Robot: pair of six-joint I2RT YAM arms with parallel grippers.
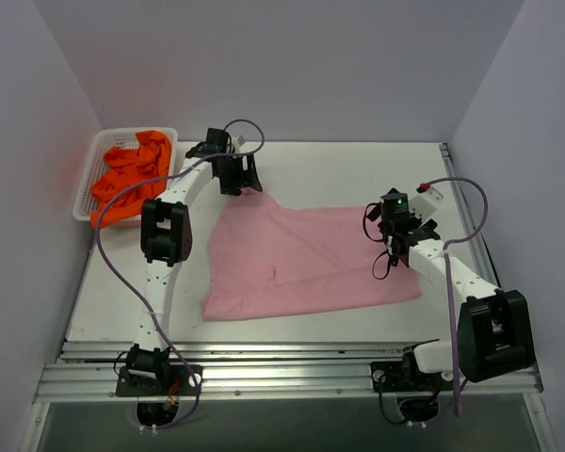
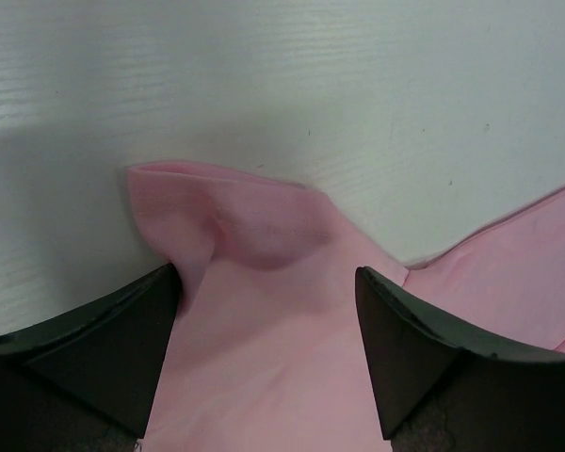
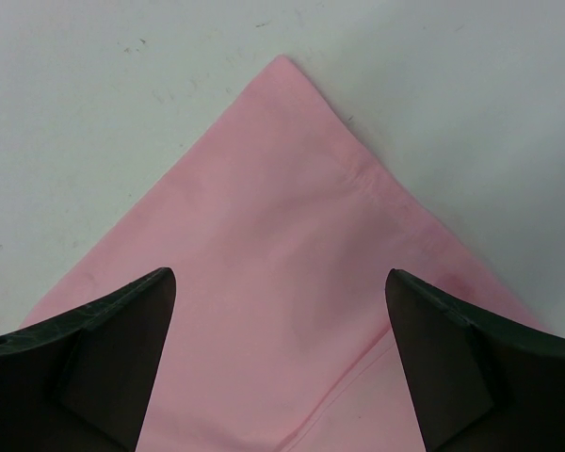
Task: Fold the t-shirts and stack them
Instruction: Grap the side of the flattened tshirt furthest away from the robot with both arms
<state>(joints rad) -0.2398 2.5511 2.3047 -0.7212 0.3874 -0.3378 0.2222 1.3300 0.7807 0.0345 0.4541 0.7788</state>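
The left arm rises from its base at the near edge along the left side of the white bench [image 1: 358,169], bent at a black elbow. Its left tool [image 1: 235,175] hangs over the far left tip of a light pink cloth t-shirt [image 1: 301,259]. The right arm doubles back from a raised elbow at the near right, which puts the right tool [image 1: 395,240] at the shirt's right edge. The shirt lies spread out in the middle of the bench, mildly creased. The overhead view does not show either tool's opening clearly, but the wrist views do. The left tool [image 2: 266,278] has its two black fingers [image 2: 122,330] wide apart on either side of a sleeve end whose hem curls up off the bench. The right tool [image 3: 281,278] is spread just as wide over a flat, pointed corner of the shirt with a short seam across it. Whether any finger touches the cloth cannot be told. At the far left a white plastic mesh basket [image 1: 118,139] holds crumpled bright orange cloth t-shirts [image 1: 132,174], just beside the left forearm. A purple cable [image 1: 104,254] loops out from that arm, crossing in front of the basket's near corner.
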